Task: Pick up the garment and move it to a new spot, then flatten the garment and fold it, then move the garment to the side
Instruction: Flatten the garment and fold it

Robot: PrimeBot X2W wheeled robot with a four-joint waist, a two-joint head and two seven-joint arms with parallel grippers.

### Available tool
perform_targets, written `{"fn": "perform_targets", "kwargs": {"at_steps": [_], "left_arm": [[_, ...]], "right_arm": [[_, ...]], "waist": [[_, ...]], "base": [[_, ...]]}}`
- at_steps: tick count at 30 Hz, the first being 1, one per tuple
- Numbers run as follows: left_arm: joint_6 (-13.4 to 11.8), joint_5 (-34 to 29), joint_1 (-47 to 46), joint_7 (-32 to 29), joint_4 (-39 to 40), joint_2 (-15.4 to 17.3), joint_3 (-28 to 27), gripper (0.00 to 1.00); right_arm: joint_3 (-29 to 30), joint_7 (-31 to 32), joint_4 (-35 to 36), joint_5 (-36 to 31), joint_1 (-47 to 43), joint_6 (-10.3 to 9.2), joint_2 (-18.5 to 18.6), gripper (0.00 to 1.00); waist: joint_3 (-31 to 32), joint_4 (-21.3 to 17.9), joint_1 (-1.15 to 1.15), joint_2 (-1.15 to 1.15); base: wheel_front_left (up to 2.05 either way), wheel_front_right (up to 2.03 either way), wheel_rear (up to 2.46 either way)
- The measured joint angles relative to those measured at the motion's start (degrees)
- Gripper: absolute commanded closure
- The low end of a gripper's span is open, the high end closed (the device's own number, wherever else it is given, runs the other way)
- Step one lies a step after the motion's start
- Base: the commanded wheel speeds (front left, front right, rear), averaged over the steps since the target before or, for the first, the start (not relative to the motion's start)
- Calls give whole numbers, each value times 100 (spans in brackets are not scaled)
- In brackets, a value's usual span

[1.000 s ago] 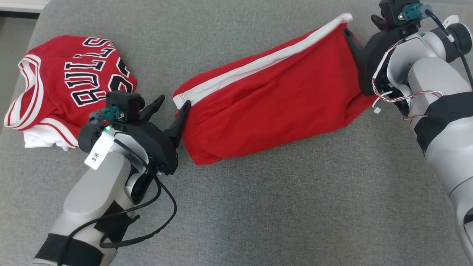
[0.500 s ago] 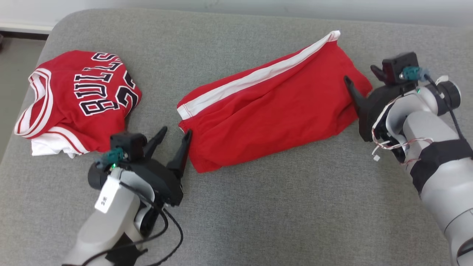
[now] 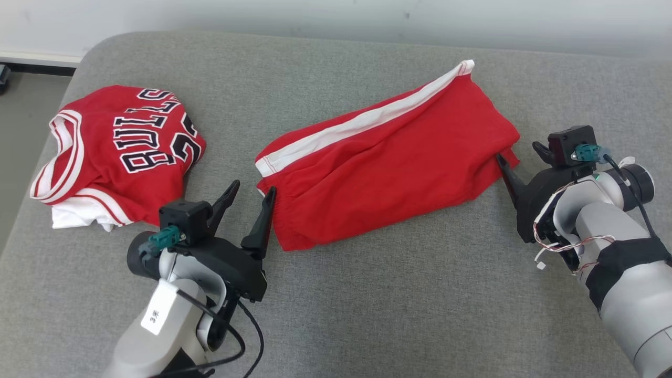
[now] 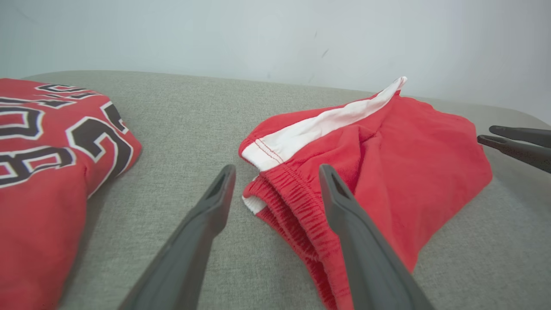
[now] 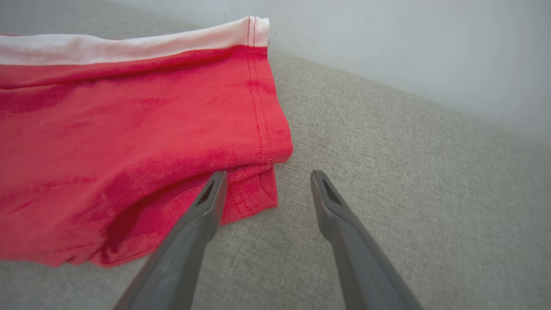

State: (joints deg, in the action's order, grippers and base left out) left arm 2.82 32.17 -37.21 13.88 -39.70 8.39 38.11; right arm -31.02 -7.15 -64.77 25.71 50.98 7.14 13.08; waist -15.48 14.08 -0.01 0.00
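A grey woven cushion (image 3: 399, 315) with a rounded far-left corner spreads across the head view. Behind it runs a pale, plain wall (image 3: 336, 18), lightly scuffed, with a white skirting (image 3: 37, 56) at left. Grey floor (image 3: 18, 136) shows beside the cushion. Light is soft and even.

so the red fabric shorts (image 3: 388, 168) are sporting a white side stripe, red cloth jersey (image 3: 118, 157) is showing white-edged black lettering

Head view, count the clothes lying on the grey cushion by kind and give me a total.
Red shorts: 1
Red jersey: 1
Total: 2 garments, counting the white cloth under the jersey as part of it, though I cannot tell for sure.
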Motion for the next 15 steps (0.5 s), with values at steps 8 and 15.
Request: {"fn": "perform_targets", "kwargs": {"at_steps": [8, 15], "left_arm": [[-78, -176, 201, 29, 567, 1, 37, 0], [-27, -138, 422, 31, 780, -98, 103, 0]], "right_arm": [[12, -43, -60, 101, -8, 0, -40, 0], [-34, 12, -174, 101, -2, 1, -101, 0]], "waist": [[72, 118, 0, 0], [33, 126, 0, 0]], "base": [[0, 0, 0], [0, 0, 0]]}}
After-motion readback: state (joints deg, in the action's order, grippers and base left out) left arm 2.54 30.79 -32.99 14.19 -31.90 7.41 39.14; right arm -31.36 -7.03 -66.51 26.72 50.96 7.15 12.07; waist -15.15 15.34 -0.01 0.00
